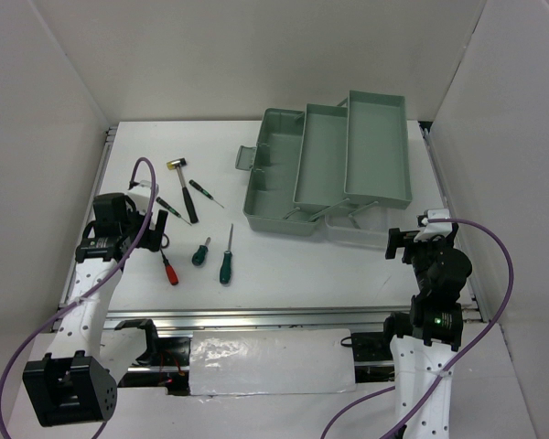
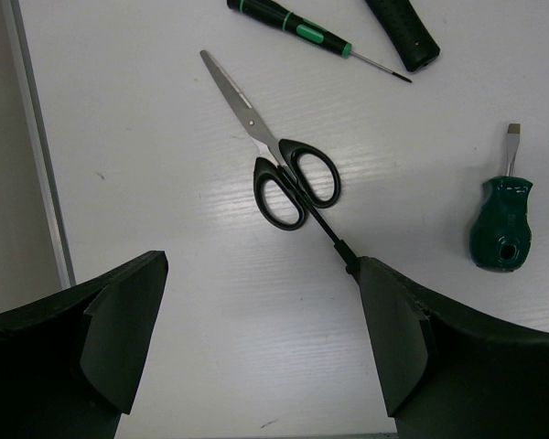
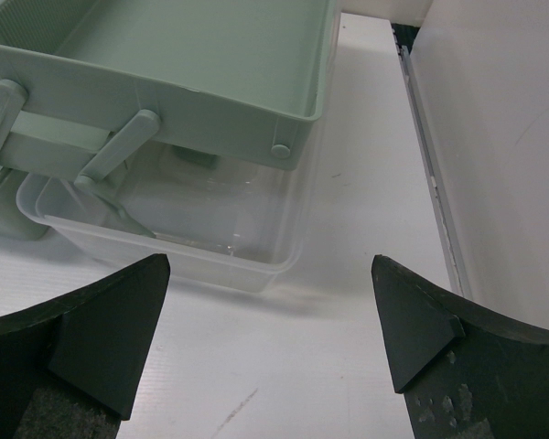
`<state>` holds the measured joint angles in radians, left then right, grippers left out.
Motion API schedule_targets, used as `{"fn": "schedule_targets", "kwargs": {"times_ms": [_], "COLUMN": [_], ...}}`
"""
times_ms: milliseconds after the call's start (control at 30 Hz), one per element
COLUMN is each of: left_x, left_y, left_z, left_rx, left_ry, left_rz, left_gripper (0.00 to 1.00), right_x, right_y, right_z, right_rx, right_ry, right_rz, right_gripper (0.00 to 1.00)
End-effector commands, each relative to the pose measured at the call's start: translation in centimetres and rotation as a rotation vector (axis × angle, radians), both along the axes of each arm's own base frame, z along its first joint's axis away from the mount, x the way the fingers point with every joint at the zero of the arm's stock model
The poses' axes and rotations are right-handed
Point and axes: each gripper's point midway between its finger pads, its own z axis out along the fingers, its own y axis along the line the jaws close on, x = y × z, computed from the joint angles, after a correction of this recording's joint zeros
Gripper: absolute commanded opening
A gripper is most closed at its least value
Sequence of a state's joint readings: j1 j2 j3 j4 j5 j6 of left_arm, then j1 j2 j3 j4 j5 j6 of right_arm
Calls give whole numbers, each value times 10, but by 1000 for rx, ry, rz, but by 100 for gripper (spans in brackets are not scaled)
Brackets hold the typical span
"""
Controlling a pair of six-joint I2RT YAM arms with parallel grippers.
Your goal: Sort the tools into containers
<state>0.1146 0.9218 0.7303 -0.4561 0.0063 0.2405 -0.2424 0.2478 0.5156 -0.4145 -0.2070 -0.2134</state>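
White counter [image 1: 284, 274] holds your sage-green toolbox [image 1: 334, 165], trays spread, at the far right, with hammer [image 1: 185, 197], screwdrivers [image 1: 225, 265] and scissors [image 2: 279, 165] loose to its left; your left hand [image 2: 256, 311] hangs wide open above the scissors, your right hand [image 3: 270, 311], equally open, faces the toolbox's near end, apart from it.

Blocked across the far-right part of the desk by a large sage-green plastic cantilever toolbox [image 1: 274, 222], with a clear plastic tray [image 3: 183, 251] tucked against its near side. Cluttered towards the left edge with black-handled steel scissors [image 2: 284, 169], a stubby green-handled screwdriver [image 2: 501, 224], a black-handled hammer [image 1: 185, 194] and a red-handled screwdriver [image 1: 169, 271], with only narrow gaps between. Open along the near edge and beside the right edge.
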Motion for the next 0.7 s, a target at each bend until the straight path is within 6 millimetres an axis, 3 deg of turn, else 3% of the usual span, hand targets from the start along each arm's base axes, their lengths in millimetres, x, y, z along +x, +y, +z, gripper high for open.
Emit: {"fn": "schedule_targets", "kwargs": {"times_ms": [0,100,233,300,367,500,667], "left_x": [13,17,18,22,22,16,20], "left_y": [-10,-15,-35,-51,-74,-107,-126], "left_z": [19,22,28,27,20,-3,-25], "left_rx": [7,22,-50,-71,-84,-39,-26], "left_ry": [-24,-20,-6,17,67,135,208], "left_rz": [-115,-178,-272,-323,-376,-459,-454], "left_gripper": [99,99,99,92,84,82,82], "right_x": [-1,-2,0,0,1,1,1], "right_y": [1,2,0,1,2,2,1], "right_z": [11,12,10,9,8,6,5], "right_rx": [4,6,8,8,8,13,10], "right_ry": [-21,-27,-16,-12,-8,2,3], "right_rz": [4,8,-1,2,8,12,8], "right_gripper": [100,100,100,100,100,100,100]}}
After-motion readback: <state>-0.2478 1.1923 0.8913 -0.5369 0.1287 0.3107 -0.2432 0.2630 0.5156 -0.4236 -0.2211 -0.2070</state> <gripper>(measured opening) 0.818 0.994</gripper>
